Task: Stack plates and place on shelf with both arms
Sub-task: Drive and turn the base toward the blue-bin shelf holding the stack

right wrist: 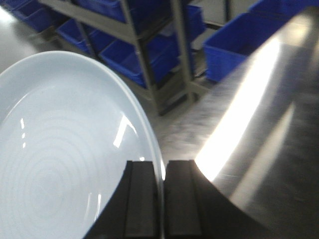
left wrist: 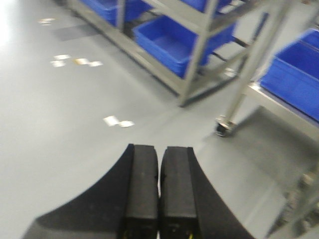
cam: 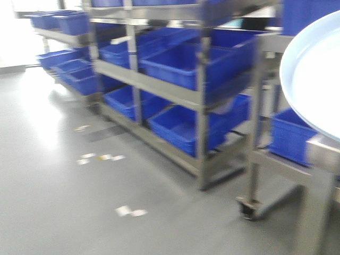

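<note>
Your right tool [right wrist: 162, 167] is nipped narrow on the rim of 1 pale bluish-white plate [right wrist: 65, 149], with a black pad on each side of the edge. The plate spreads out to the left of the tool in the right wrist view, its faint concentric rings showing, and it is carried in the air. I cannot tell whether a 2nd plate lies under it. To the right of the tool runs a steel tabletop [right wrist: 264, 124] with a bright streak of glare along it.

In the front view the same plate [cam: 316, 69] fills the upper right edge, tilted, just above a corner of the steel tabletop [cam: 324, 151].

Your left tool [left wrist: 160, 154] has its 2 pads pressed together with nothing between them, and it hangs over the grey floor [left wrist: 60, 149].

Ahead of you stands a steel rack [cam: 202, 106] loaded with blue bins [cam: 180, 66] on several levels. A wheeled steel frame sits beside it, with its caster [cam: 247, 208] on the floor. White tape marks [cam: 130, 211] dot the floor in front of the rack. The front view is blurred.
</note>
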Controlling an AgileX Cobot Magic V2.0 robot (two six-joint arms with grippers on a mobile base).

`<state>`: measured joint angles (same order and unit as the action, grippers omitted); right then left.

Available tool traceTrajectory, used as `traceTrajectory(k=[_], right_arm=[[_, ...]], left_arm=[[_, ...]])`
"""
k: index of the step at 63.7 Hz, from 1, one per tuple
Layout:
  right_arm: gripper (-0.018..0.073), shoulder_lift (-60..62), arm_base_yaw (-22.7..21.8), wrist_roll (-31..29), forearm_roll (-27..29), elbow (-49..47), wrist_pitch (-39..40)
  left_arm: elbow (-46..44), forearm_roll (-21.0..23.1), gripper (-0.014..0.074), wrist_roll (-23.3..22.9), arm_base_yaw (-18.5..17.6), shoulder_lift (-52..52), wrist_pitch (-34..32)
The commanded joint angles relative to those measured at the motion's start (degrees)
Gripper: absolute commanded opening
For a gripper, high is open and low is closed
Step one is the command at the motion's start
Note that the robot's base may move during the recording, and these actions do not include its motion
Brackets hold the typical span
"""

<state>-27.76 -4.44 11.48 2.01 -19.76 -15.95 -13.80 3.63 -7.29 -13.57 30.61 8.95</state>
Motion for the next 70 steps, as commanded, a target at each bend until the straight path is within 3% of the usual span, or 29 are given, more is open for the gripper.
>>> traceTrajectory(k=[1,70], right_arm=[[0.0057,-0.3,-0.3,-0.1,-0.1,-1.7,5.5],[0.0057,-0.3,-0.3,-0.1,-0.1,-1.7,5.5]], left_arm=[[-1.7,0.5,0.0097,-0.5,0.1,0.0,-4.6],[-1.7,0.5,0.0097,-0.5,0.1,0.0,-4.6]])
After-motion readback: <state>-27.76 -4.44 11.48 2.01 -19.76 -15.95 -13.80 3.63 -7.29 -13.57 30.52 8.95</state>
